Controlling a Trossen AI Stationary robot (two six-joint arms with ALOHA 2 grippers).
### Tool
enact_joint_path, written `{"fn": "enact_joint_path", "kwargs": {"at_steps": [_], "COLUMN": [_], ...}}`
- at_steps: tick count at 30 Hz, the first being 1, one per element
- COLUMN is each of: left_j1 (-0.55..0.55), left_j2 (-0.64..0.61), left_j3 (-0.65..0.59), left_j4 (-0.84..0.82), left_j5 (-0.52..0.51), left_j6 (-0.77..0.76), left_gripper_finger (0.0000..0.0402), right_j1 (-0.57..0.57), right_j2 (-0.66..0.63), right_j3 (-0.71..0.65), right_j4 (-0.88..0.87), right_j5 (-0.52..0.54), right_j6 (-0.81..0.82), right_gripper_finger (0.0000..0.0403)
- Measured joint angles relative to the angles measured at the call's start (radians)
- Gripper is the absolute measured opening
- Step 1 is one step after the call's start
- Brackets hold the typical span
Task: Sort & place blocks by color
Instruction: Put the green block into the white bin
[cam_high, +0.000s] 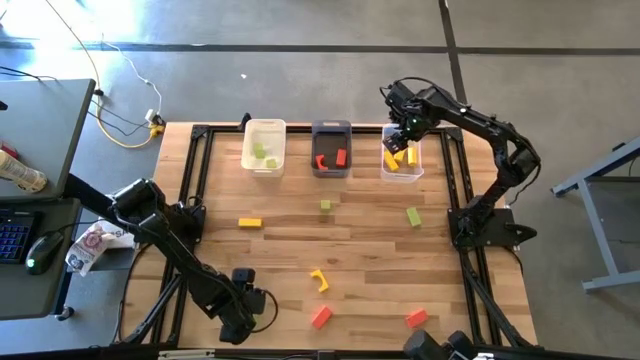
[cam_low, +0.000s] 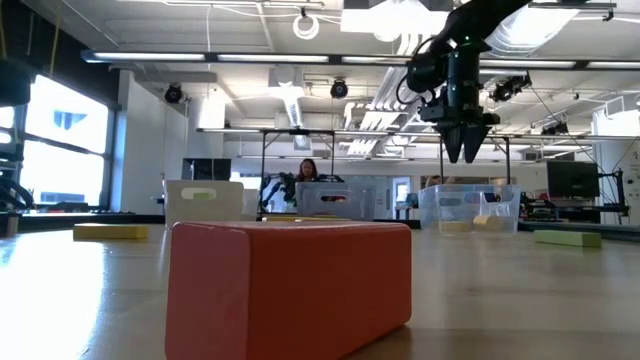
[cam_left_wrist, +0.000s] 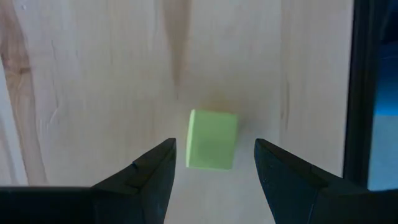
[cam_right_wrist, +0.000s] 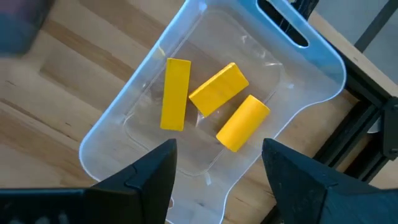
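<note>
Pale wood table (cam_high: 300, 255), three bins along its far edge, blocks scattered across the middle and near side.

The left gripper (cam_left_wrist: 211, 171) hangs at the near left corner, jaws wide and holding nothing, with a light green cube (cam_left_wrist: 211, 139) on the wood directly between its fingers. The right gripper (cam_right_wrist: 217, 177), also wide and empty, hovers over the clear bin (cam_right_wrist: 311, 37), where three yellow blocks (cam_right_wrist: 219, 89) lie. The left arm is far nearer the cube.

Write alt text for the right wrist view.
Three yellow blocks lie in a clear bin on the wooden table, seen from above. The right gripper hangs over the bin with its dark fingers spread apart, holding nothing.
</note>
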Motion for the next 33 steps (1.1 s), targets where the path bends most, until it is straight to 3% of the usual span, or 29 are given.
{"fn": "enact_joint_path", "kwargs": {"at_steps": [18,22,28,33], "left_j1": [0.006,0.01,0.024,0.042], "left_j2": [0.096,0.1,0.1,0.095], "left_j3": [0.0,0.001,0.003,0.003], "left_j4": [0.025,0.021,-0.001,-0.023], "left_j5": [-0.015,-0.006,-0.004,0.002], "left_j6": [-0.006,-0.006,-0.006,0.009], "left_gripper_finger": [0.0201,0.0175,0.0102,0.0099], "right_j1": [0.003,0.016,0.061,0.099], "right_j2": [-0.048,-0.048,-0.053,-0.085], "right_j3": [0.0,0.0,0.0,0.0], "right_j4": [0.001,0.001,0.009,0.02], "right_j5": [0.001,0.002,0.041,0.067], "right_j6": [-0.007,-0.009,-0.051,-0.053], "right_gripper_finger": [0.0225,0.0225,0.0225,0.0225]}}
